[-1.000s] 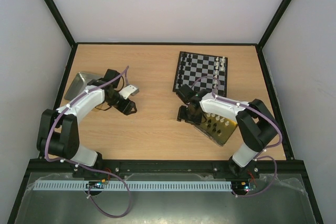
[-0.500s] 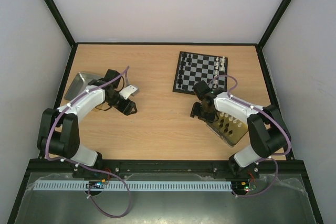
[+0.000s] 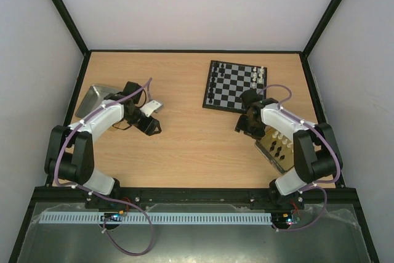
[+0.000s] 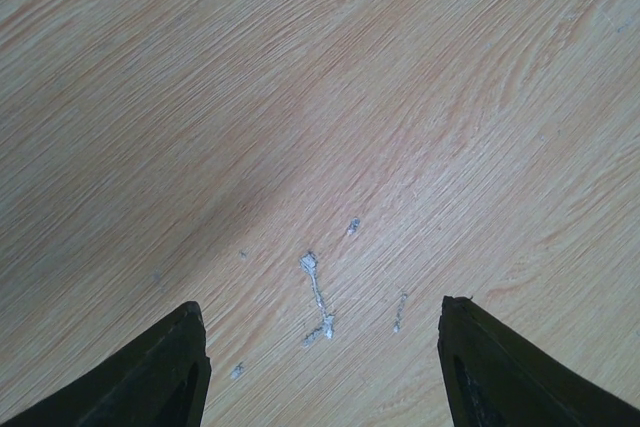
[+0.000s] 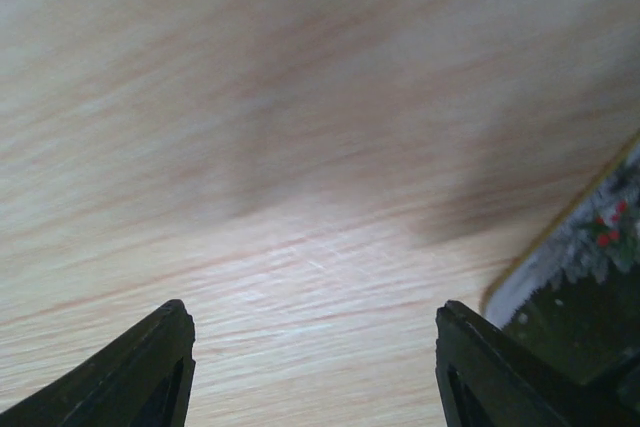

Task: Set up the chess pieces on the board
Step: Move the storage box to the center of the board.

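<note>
The board (image 3: pixel 234 85) lies at the back right of the table. A few black chess pieces (image 3: pixel 212 84) stand along its left edge and a few white ones (image 3: pixel 259 76) along its right edge. More black and cream pieces (image 3: pixel 278 143) sit in the gold tin (image 3: pixel 271 153) near the front right. My right gripper (image 3: pixel 242 125) is open and empty over bare wood, between the board's near edge and the tin; in the right wrist view (image 5: pixel 310 309) the tin's corner (image 5: pixel 560 267) shows at the right. My left gripper (image 3: pixel 150 126) is open and empty over scratched wood (image 4: pixel 320 309).
A silver tin lid (image 3: pixel 92 100) lies at the far left, behind the left arm. Black frame rails (image 3: pixel 83 78) and pale walls close in the table. Bare wood lies between the two arms.
My right gripper has swung right and back, from the tin's left side to just below the board's near edge, and the tin has slid right along with it. The left arm has not moved.
</note>
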`<state>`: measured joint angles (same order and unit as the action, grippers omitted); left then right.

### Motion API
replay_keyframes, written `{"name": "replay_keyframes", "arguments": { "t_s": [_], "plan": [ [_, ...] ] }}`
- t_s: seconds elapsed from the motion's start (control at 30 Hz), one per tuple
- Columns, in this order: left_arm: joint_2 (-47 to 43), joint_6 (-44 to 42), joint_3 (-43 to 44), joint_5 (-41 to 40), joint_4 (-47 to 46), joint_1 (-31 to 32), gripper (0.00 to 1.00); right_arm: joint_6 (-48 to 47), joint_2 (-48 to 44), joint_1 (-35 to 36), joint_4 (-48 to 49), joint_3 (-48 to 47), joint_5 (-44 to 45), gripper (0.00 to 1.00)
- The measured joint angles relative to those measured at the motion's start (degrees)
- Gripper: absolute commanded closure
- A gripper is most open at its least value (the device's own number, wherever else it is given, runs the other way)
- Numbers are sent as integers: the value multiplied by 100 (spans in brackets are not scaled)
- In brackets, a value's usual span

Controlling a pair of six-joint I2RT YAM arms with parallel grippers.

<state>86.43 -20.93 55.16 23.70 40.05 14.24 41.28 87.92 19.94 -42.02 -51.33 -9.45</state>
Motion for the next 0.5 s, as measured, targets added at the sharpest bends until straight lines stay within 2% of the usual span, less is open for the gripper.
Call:
{"name": "replay_keyframes", "arguments": {
  "t_s": [0.3, 0.5],
  "plan": [
    [87, 15, 0, -15, -20, 24, 36, -234, -101, 2, -81, -275, -205, 37],
    [98, 17, 0, -22, -35, 28, 35, -234, -1056, 160, -450, -28, -431, 36]
  ]
}}
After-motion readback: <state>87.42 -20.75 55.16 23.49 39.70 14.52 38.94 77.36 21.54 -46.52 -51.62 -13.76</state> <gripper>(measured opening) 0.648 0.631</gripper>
